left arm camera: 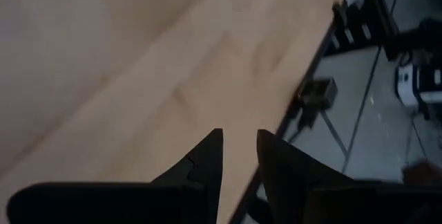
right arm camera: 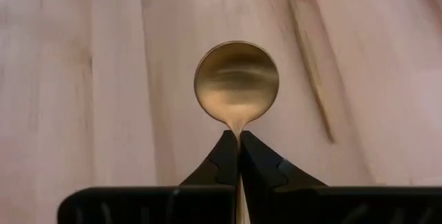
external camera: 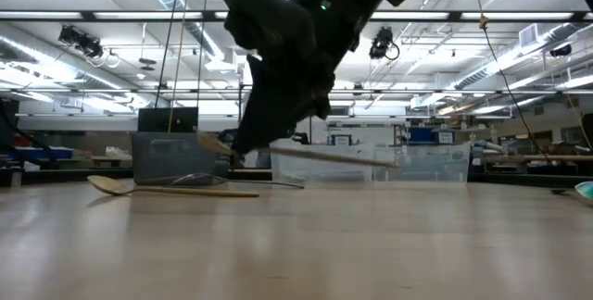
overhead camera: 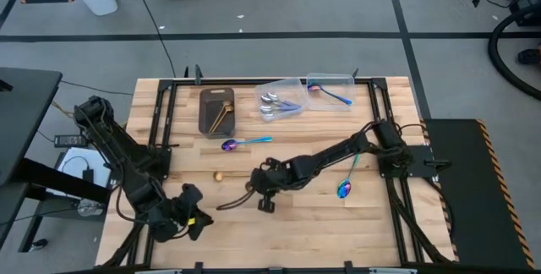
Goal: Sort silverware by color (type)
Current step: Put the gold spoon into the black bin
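Spanning most of the high view, the wooden table (overhead camera: 279,223) is carrying everything else: a dark rectangular tray (overhead camera: 216,110) near the far edge with gold pieces lying in it, two clear plastic containers beside it, the nearer (overhead camera: 279,101) holding silver spoons and the farther (overhead camera: 331,90) showing a blue-purple one. The right arm is reaching across the middle of the table, and the right gripper (right arm camera: 238,148) is pinching the neck of a gold spoon (right arm camera: 236,90), its fingers closed tight on the thin stem just below the round bowl; in the low view the spoon is hanging slightly tilted, clear of the surface, handle pointing away to one side. The left arm is moving at the near left corner, and the left gripper (left arm camera: 238,156) is hovering over bare wood by the table's edge with its fingers slightly parted and nothing between them. Loose pieces are lying around: an iridescent spoon (overhead camera: 245,143) in front of the tray, another iridescent spoon (overhead camera: 347,183) beneath the right arm's forearm, and a gold spoon left of the held spoon. The step in hand appears to be carrying a gold spoon to its group; the next move is probably calling for a lift and a swing toward the tray, keeping the slim stem from slipping in the pinch.
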Tool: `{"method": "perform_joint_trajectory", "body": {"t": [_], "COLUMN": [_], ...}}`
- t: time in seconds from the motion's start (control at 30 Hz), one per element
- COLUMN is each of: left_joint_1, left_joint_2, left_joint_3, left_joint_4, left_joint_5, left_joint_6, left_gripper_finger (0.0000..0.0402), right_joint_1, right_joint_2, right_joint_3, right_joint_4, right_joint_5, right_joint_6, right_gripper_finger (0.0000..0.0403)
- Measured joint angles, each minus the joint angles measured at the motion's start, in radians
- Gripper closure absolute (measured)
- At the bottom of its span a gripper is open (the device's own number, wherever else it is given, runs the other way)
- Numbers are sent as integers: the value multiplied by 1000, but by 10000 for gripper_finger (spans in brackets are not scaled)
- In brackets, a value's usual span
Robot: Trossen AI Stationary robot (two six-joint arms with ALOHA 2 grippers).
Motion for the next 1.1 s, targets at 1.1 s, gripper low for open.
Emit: {"method": "perform_joint_trajectory", "body": {"t": [1.1], "left_joint_1": [478], "left_joint_2": [0], "left_joint_3": [0], "left_joint_4": [629], "left_joint_5": [-283], "left_joint_6": [1003], "left_gripper_finger": [209], "right_joint_1": [-166], "right_joint_2": [-420], "right_joint_3": [3], "right_joint_4": [463], "right_joint_5": [-19], "right_joint_6": [-108], "right_gripper_finger": [389]}}
